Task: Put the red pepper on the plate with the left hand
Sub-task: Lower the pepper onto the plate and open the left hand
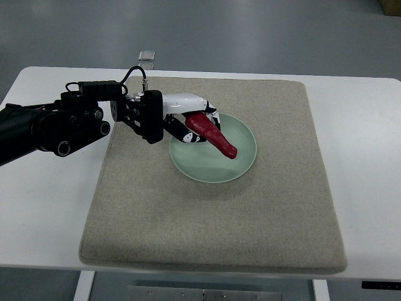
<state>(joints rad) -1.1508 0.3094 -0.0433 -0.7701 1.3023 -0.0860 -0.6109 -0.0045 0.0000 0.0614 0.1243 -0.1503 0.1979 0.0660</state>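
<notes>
Pepper [213,134] tip toward lower right

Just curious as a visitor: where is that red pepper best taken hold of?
Probably its thick upper end, from the left, where the left hand already grips it. The red pepper tapers to a thin tip that points out over the plate.

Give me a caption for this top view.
Left hand holds red pepper over green plate on beige mat.

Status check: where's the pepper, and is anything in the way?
Left hand shut on red pepper, over the green plate. Pepper not yet released. Right arm out of view. Plate bare, nothing blocking.
</notes>
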